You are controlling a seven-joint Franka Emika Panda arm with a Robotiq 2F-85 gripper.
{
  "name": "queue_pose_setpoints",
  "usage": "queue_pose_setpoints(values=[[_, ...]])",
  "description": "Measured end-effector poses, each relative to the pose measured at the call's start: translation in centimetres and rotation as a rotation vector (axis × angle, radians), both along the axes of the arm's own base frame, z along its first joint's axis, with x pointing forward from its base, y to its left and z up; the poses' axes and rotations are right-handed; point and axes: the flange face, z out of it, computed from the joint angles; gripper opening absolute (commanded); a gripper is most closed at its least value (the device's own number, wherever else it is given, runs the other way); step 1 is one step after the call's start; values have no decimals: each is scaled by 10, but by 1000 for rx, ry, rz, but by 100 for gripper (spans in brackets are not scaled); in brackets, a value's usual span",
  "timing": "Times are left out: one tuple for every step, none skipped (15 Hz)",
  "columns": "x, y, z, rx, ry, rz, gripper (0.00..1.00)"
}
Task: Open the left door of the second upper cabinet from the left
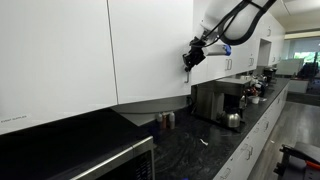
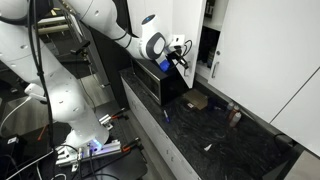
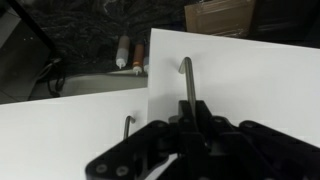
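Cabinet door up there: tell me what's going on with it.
The robot arm has its claw closed on the handle of the door. The door stands partly open, swung out ahead of its twin, which looks shut. In an exterior view the cabinet's dark inside shows in the gap.

Two white doors (image 3: 250, 75), two handles (image 3: 186, 78)
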Motion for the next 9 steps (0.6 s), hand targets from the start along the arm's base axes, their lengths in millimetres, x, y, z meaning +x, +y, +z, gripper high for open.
queue_pose_setpoints(values=[[-6,5,0,-2,1,-15,3],[-12,9,0,-3,2,-26,3],[-19,13,0,-4,2,-36,3],[-26,18,0,-5,2,-46,3],[-34,23,0,-6,2,-55,3],[-42,28,0,-6,1,-62,3],[-50,33,0,-7,1,-68,3],[-57,39,0,-8,1,-72,3],[-65,44,0,-9,2,-76,3]])
